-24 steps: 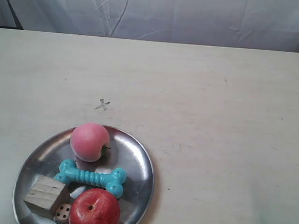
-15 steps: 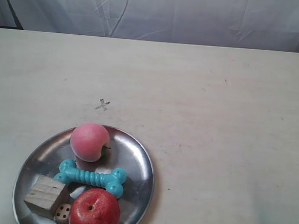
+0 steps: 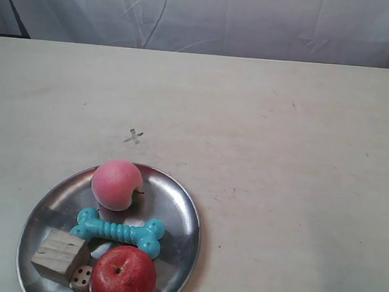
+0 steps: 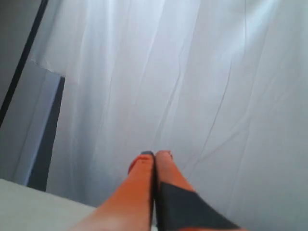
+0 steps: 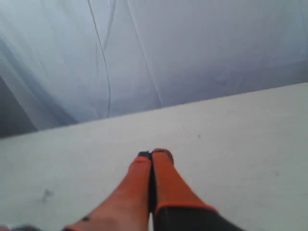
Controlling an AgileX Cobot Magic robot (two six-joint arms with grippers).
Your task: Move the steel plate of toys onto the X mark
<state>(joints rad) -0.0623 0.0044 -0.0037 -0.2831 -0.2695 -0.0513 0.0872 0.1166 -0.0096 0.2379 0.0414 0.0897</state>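
Note:
The steel plate (image 3: 177, 198) lies at the exterior view's lower left, partly cut off by the bottom edge. On it rest a pink peach (image 3: 116, 184), a turquoise bone (image 3: 118, 231), a red apple (image 3: 124, 273), a wooden block (image 3: 59, 255) and a die (image 3: 82, 279). The X mark (image 3: 134, 137) sits on the bare table just beyond the plate; it also shows faintly as the X mark (image 5: 46, 194) in the right wrist view. My left gripper (image 4: 154, 155) is shut, empty, facing the curtain. My right gripper (image 5: 154, 154) is shut, empty, above the table. Neither arm appears in the exterior view.
The pale tabletop (image 3: 285, 179) stretches wide to the right of the plate and beyond the mark. A white curtain (image 3: 223, 18) hangs behind the table's far edge.
A small dark shape at the exterior view's lower right edge has gone out of frame. The plate and toys have not moved.

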